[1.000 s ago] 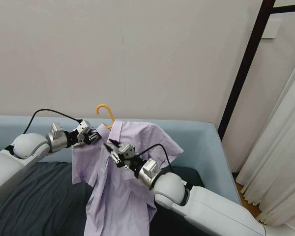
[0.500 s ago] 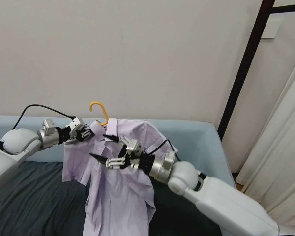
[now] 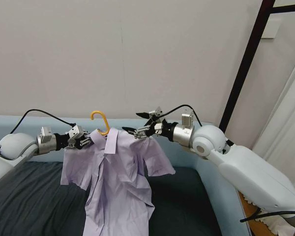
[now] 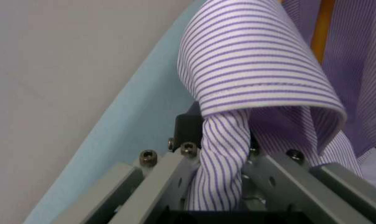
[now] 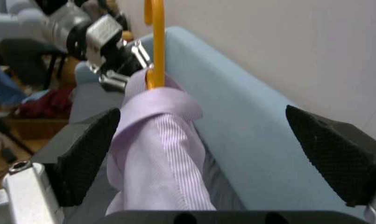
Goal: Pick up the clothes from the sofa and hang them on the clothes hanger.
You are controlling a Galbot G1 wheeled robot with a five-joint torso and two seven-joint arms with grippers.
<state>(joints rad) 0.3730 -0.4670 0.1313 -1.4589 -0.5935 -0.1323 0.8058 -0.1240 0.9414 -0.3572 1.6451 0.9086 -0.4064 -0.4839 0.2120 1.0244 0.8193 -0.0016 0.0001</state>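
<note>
Above the sofa's (image 3: 199,135) dark grey seat, close to its pale blue back edge, a lilac striped shirt (image 3: 115,182) hangs on an orange hanger (image 3: 101,120), its tail dropping toward the cushion. The left end effector (image 3: 86,138) is clamped on the shirt at one shoulder. The right end effector (image 3: 135,123) sits at the other shoulder with its fingers spread apart, holding nothing; whether it touches the cloth I cannot tell. Behind runs a plain off-white wall (image 3: 137,54). Toward the sofa's right end stand a black rack pole (image 3: 245,66) and a white curtain (image 3: 285,142).

From the left wrist, a fold of striped cloth is pinched between the metal fingers, with the hanger's orange arm running under the fabric and the sofa back and wall beyond.

From the right wrist, two black pads (image 5: 88,154) stand wide apart on either side of the draped shoulder, the hanger's neck rising from the collar, and the left end effector grips the cloth just beyond it.
</note>
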